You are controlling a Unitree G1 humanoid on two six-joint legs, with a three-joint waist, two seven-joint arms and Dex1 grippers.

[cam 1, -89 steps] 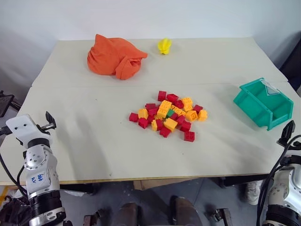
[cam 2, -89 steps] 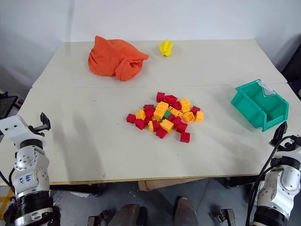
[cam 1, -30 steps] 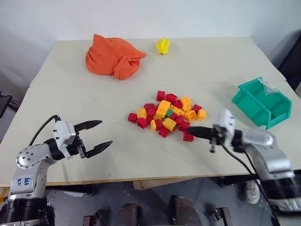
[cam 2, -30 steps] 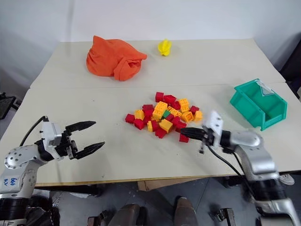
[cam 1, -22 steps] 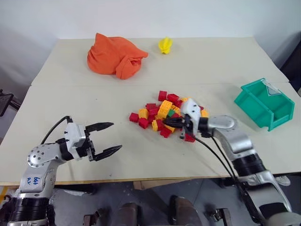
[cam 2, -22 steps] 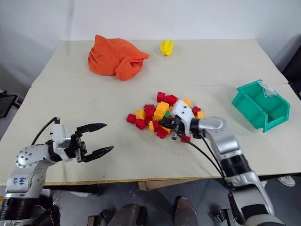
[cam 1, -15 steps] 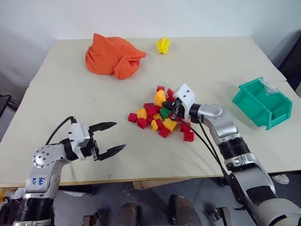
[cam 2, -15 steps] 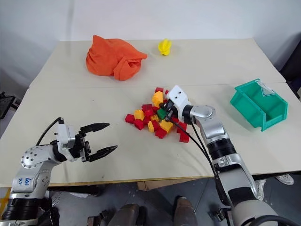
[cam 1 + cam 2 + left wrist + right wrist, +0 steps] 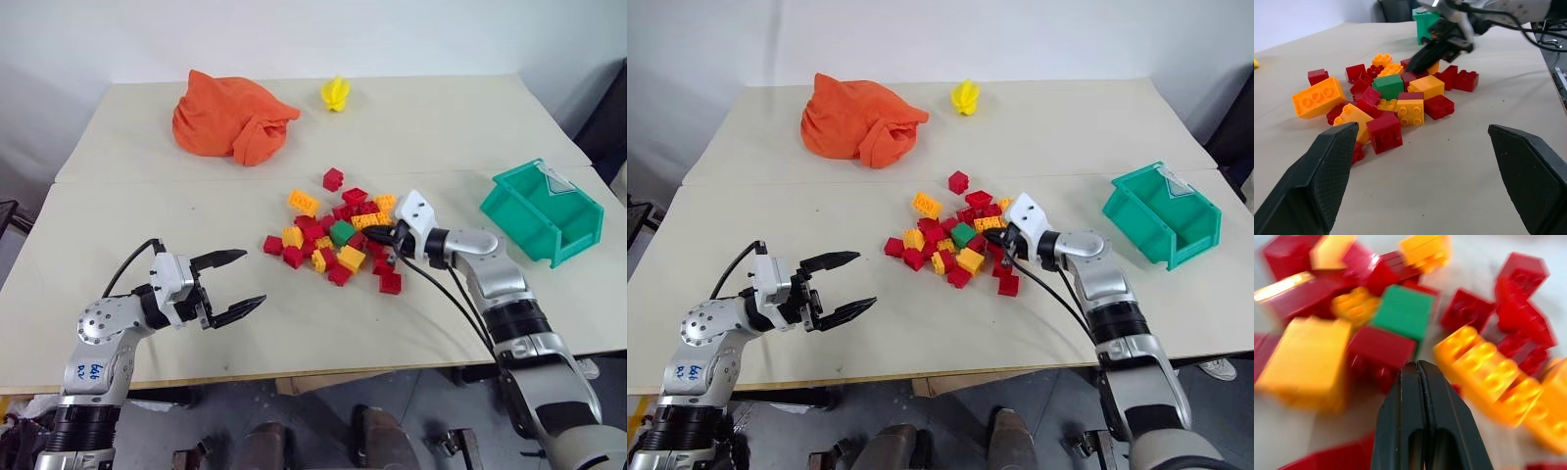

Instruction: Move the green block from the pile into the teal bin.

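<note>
Now my right gripper point(image 9: 377, 235), pressed together, pokes the pile point(image 9: 338, 240) beside the green block point(image 9: 341, 232). Next it must spread and pinch it.

In my right wrist view the pile point(image 9: 1400, 323) was smeared with blur, its outer bricks cut by the frame edges; I could not count studs on the green block point(image 9: 1403, 311). Beside the pile, the right gripper point(image 9: 377, 235) hid the bricks beneath its fingertips. The teal bin point(image 9: 1426, 24) sat mostly behind that arm in my left wrist view.
</note>
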